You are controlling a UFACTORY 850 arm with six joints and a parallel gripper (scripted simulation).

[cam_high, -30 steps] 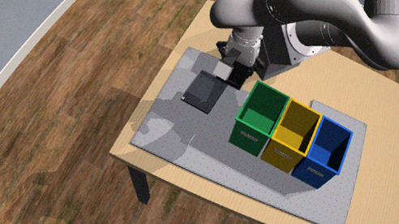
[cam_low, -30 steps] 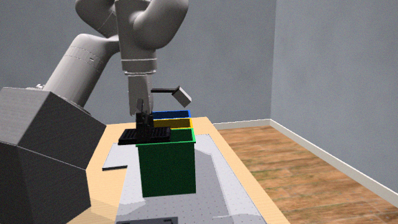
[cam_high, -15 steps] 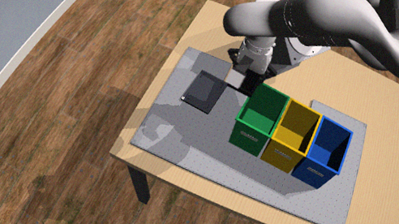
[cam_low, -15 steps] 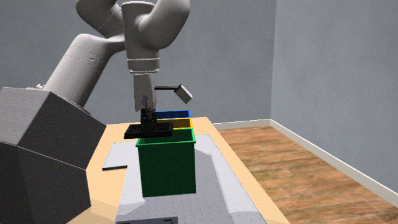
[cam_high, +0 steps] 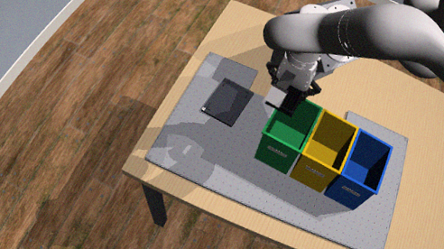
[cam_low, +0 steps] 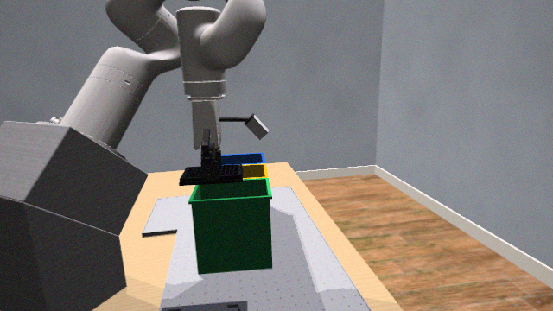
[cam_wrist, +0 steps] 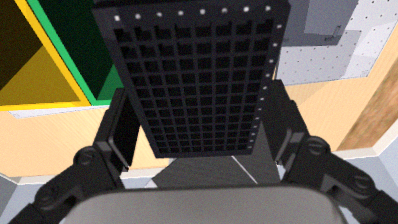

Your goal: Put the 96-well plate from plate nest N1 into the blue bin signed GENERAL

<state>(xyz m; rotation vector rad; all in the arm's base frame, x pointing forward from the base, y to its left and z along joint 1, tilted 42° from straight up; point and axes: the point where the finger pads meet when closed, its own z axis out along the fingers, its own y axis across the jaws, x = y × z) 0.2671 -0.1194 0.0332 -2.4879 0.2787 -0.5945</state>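
1. The nest (cam_high: 228, 102) lies flat at the left of the mat (cam_high: 195, 170), dark and bare on top. The plate is no longer on it, so the pick-up part of the task looks done.
2. The gripper (cam_wrist: 200, 125) has its jaws spread wide and pressed against the two long sides of the plate (cam_wrist: 195, 80), which it carries level with the wells facing up.
3. In the exterior view the plate (cam_low: 212, 174) hangs in the air just above the rim of the green bin (cam_low: 231, 225), at that bin's end nearer the arm. It touches nothing but the fingers.
4. The yellow bin (cam_high: 327, 150) comes next in the row, touching the green one.
5. The blue bin (cam_high: 363, 168) stands at the far right of the row, holds nothing visible, and is the goal.
6. What is left, as I judge it: carry the plate past green and yellow to a spot over the blue mouth, then release it so that it lands below the rim.
7. All three bins stand upright now. The carry height looks low over the rims, so a clipped wall is the main risk.
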